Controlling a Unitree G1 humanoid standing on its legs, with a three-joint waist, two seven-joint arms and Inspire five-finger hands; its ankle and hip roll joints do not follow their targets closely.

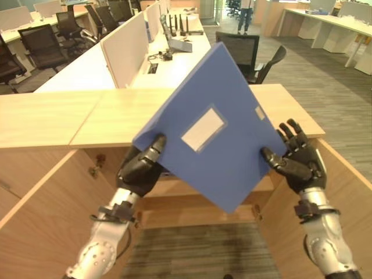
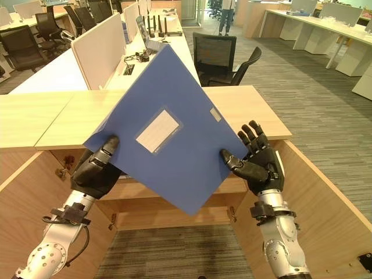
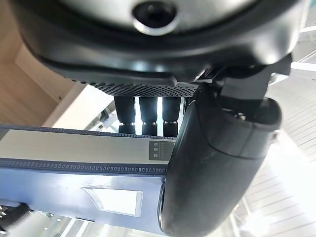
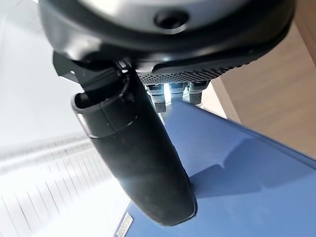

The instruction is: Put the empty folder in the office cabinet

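Note:
A blue folder (image 1: 221, 128) with a white label hangs tilted on one corner in front of the office cabinet (image 1: 192, 203). The cabinet stands open under the wooden counter. My left hand (image 1: 141, 168) grips the folder's lower left edge, thumb on the front and fingers behind it. In the left wrist view the folder's spine (image 3: 74, 148) runs between thumb and fingers. My right hand (image 1: 302, 160) is at the folder's right edge. Its fingers are straight and spread beside the folder, and its thumb rests on the blue cover (image 4: 247, 163).
The cabinet's two wooden doors (image 1: 52, 209) (image 1: 349, 197) stand swung out on either side of my arms. Its top is a wooden counter (image 1: 52, 116). Beyond are white desks with partitions, a black office chair (image 1: 247, 49) and a person (image 1: 245, 14) far off.

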